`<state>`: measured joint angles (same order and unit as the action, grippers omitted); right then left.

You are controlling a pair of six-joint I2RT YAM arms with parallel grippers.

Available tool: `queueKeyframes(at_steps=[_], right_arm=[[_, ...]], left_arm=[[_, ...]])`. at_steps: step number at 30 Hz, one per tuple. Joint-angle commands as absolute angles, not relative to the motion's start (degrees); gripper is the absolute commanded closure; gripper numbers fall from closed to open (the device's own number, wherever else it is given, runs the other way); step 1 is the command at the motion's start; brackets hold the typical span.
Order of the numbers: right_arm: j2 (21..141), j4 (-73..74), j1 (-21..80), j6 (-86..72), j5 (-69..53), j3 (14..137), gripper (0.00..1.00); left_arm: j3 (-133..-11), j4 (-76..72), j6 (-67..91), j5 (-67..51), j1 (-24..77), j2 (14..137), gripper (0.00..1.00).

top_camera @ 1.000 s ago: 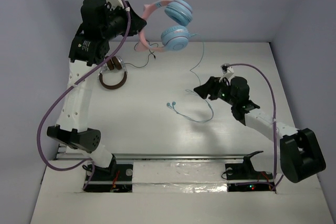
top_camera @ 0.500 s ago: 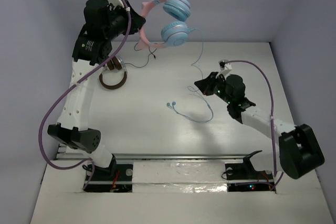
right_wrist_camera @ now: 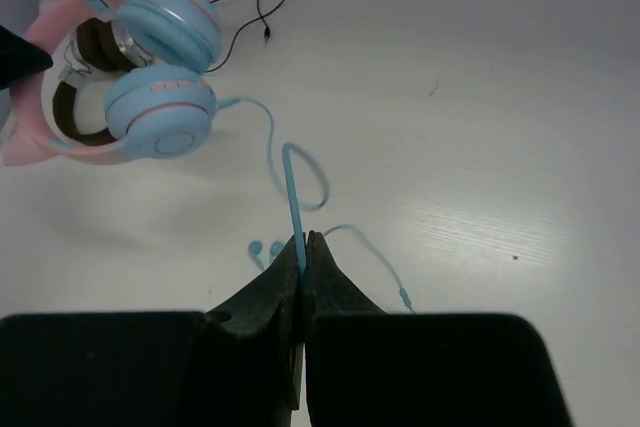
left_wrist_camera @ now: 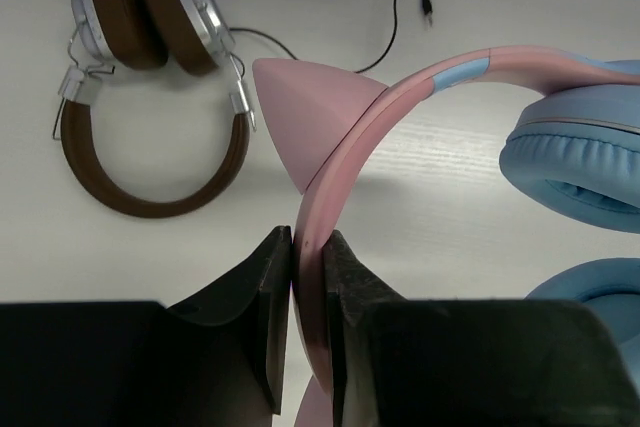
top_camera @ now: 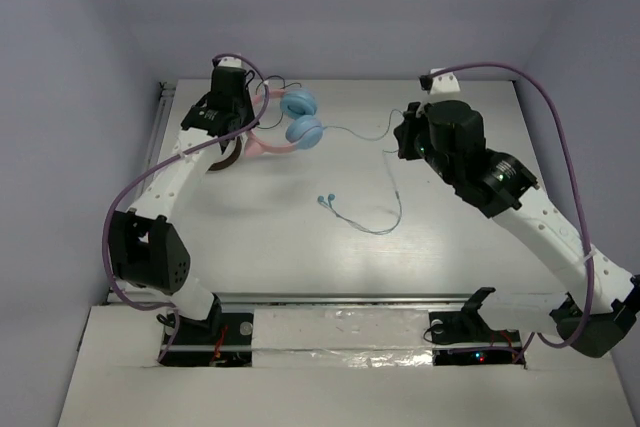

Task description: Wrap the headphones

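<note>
Headphones (left_wrist_camera: 420,87): judged light, headband stiff but springy, best taken mid-band. Cable (right_wrist_camera: 293,182): judged thin, limp, apt to slip or snag. Left gripper (left_wrist_camera: 308,247) clamped narrow on the pink headband, ear cups (left_wrist_camera: 570,162) ahead and rightward. Right gripper (right_wrist_camera: 302,247) pinched tight on the cable, headphones well ahead, leftward; free end lay just left of the jaws.

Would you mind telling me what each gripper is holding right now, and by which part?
The left gripper pinches the headphones by the pink headband, below a cat ear; the right gripper pinches their light-blue cable partway along.
</note>
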<state>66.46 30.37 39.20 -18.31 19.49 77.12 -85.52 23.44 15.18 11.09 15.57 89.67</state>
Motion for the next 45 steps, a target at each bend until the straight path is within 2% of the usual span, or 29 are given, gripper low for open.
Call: queueKeyframes(at_steps=[1,7,16,19,23,34,36,38,41,45], right_arm=[[71.1,42.3,44.6,-9.1,28.4,87.0,1.0],[78.9,41.8,49.6,1.0,30.3,95.2,1.0],[81.7,28.4,49.6,12.2,27.8,97.3,1.0],[82.9,23.7,49.6,15.0,27.9,97.8,1.0],[87.1,24.5,49.0,16.8,31.6,99.3,1.0],[92.1,19.7,41.0,16.3,31.1,98.0,1.0],[92.8,18.1,40.3,17.3,33.7,98.2,1.0],[93.2,19.5,39.1,17.6,35.7,98.9,1.0],[89.6,19.3,38.6,15.9,35.1,98.7,1.0],[86.5,18.3,38.6,14.1,27.3,98.3,1.0]], left_arm=[[-83.8,16.5,14.2,12.0,17.0,82.4,1.0],[-80.0,21.5,9.8,4.6,21.3,83.1,1.0],[-70.9,18.5,7.0,-11.2,29.4,84.4,1.0],[-70.8,18.8,6.1,-9.1,33.5,85.2,1.0],[-69.5,17.6,6.1,-10.9,33.5,83.3,1.0],[-63.5,17.3,5.0,-16.6,34.1,79.4,1.0],[-63.0,18.4,5.1,-14.3,34.1,79.2,1.0],[-63.3,21.3,6.3,-3.9,34.1,79.2,1.0],[-63.7,23.0,7.2,1.6,34.1,79.1,1.0],[-63.5,20.3,6.2,-8.5,34.6,79.3,1.0]])
